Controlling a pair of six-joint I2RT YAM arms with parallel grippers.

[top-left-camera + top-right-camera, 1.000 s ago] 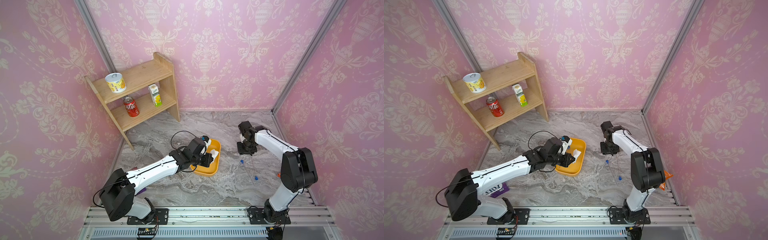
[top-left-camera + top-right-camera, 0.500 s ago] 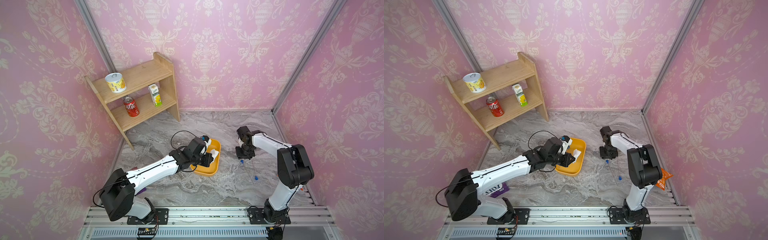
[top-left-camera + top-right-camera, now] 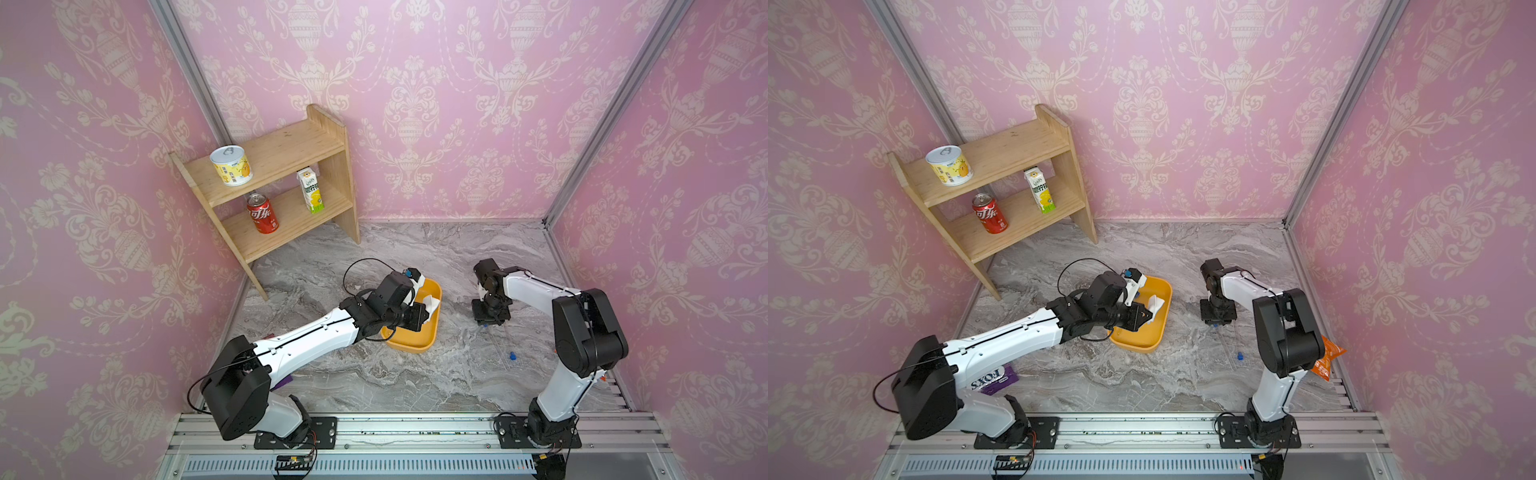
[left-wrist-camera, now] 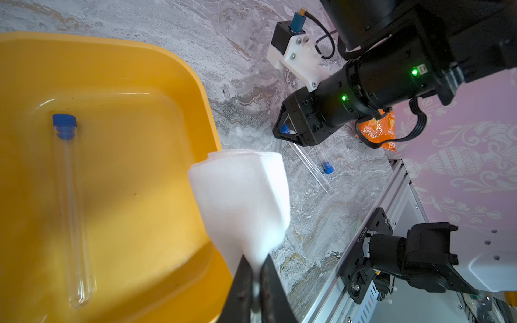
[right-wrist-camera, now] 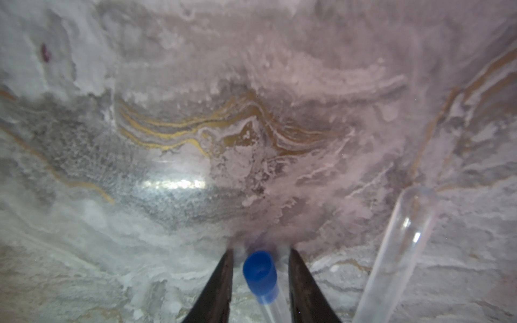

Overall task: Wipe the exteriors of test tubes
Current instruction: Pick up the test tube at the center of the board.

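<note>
One capped test tube (image 4: 71,209) lies in the yellow tray (image 4: 112,47). My left gripper (image 4: 253,261) hangs over the tray's right side, shut on the white wiping pad (image 4: 246,201). My right gripper (image 5: 260,251) points down at the marble table, open. The blue cap of a second test tube (image 5: 260,272) lies between its fingers with a gap on each side. A third clear test tube (image 5: 397,251) lies beside it. In both top views the right gripper (image 3: 488,322) (image 3: 1217,322) covers that cap, and another blue cap (image 3: 512,355) shows nearer the front.
A wooden shelf (image 3: 291,166) at the back left holds a tin, a cola can and a carton. An orange snack packet (image 3: 1327,361) lies by the right arm's base. A purple packet (image 3: 1005,380) lies under the left arm. A metal rail (image 3: 395,428) runs along the front.
My right gripper has moved toward the front and down onto the table over a tube's cap, and its jaws have narrowed a little. The left arm and the pad have not moved.
</note>
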